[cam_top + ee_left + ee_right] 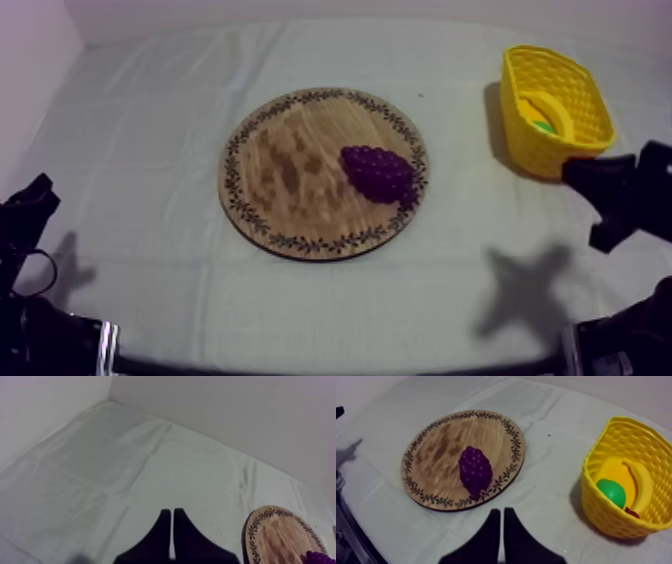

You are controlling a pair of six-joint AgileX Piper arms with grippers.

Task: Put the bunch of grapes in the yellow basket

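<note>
- The bunch of grapes (378,172) lies on the wooden board (290,170), on the half nearer the surface's right edge. Nothing grips it, so every step is left for you.
- The yellow basket (525,125) stands by the far right corner, well apart from the board. It holds a banana (641,483) and a green fruit (610,492).
- Your right gripper (501,512) is pinched narrow on nothing, near the yellow basket.
- Your left gripper (172,512), also narrow and empty, hovers over bare cloth.

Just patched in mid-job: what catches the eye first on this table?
The purple bunch of grapes lies on the round wooden board, on its basket side. The yellow basket stands right of the board, holding a banana and a green fruit. My left end effector and right end effector are shut, empty.
</note>
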